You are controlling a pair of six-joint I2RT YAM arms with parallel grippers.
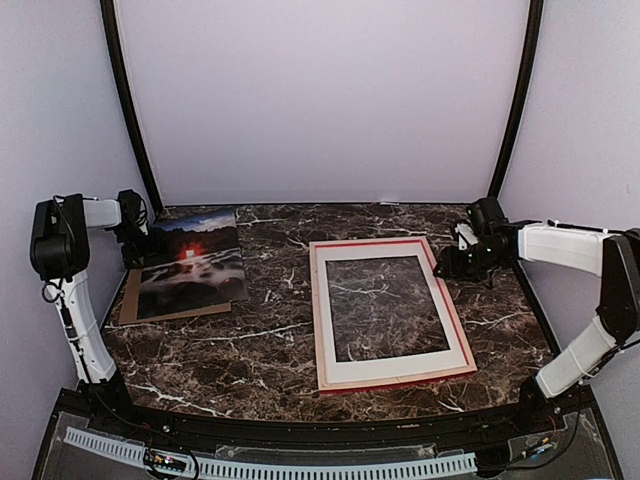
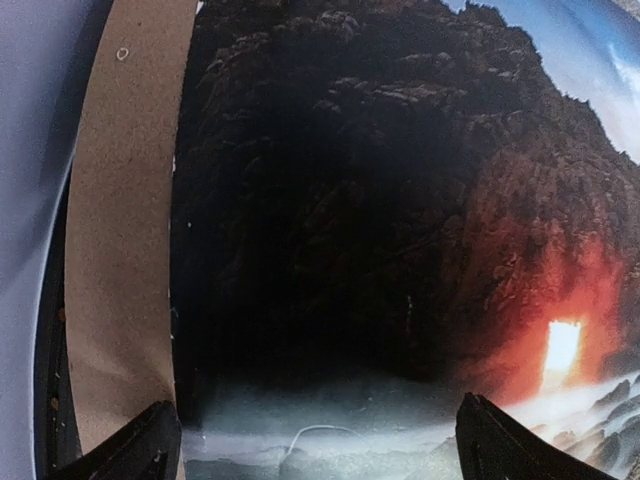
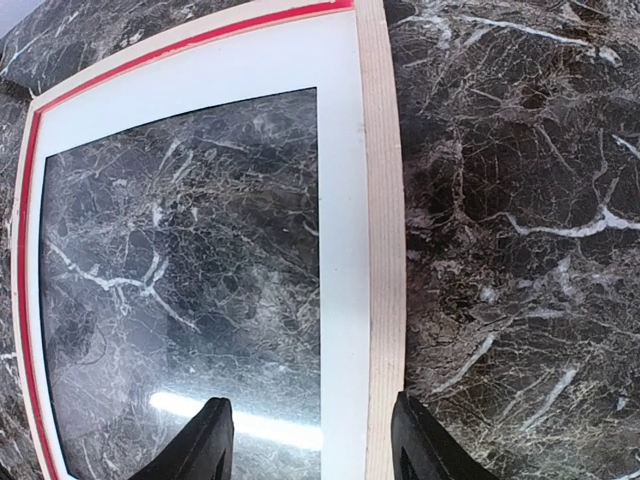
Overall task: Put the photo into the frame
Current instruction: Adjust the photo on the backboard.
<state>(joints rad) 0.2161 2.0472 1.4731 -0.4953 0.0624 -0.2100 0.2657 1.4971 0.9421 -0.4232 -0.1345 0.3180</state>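
Dark rocky photo (image 1: 190,262) with red glow, on brown board (image 1: 130,300), far left, frame (image 3: 382,250) holding white mat (image 1: 375,372), left pincer (image 2: 315,440) and right pincer (image 3: 310,440) both released

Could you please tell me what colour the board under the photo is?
The board is plain brown, clearest in the left wrist view beside the photo.
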